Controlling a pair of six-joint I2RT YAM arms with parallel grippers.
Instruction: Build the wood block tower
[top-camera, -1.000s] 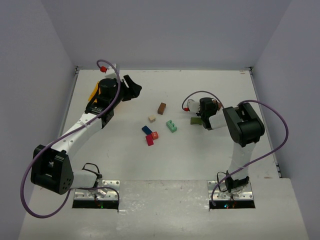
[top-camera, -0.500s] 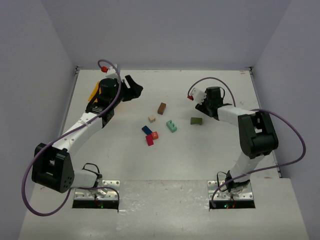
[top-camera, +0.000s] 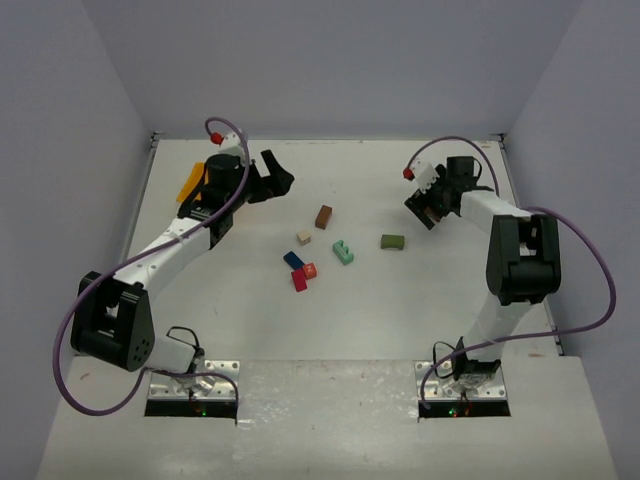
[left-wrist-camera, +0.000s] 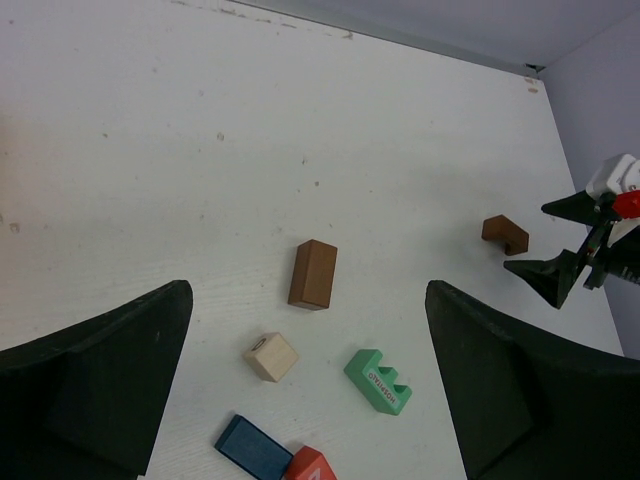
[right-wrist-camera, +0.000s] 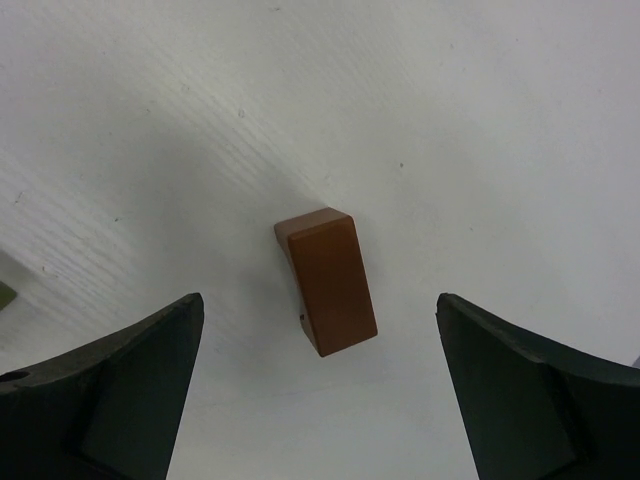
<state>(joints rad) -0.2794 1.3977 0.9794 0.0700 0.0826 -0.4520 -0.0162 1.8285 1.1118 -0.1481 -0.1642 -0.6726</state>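
Lying loose on table, blocks; left and right jaws spread, empty; orange tray contents hidden.

The white table bears small painted wooden blocks, scattered, none stacked.

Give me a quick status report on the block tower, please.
Left gripper open, empty. Right gripper open above brown block. Other blocks loose, unstacked. Nothing obstructing.

Yellow-orange tray, white table
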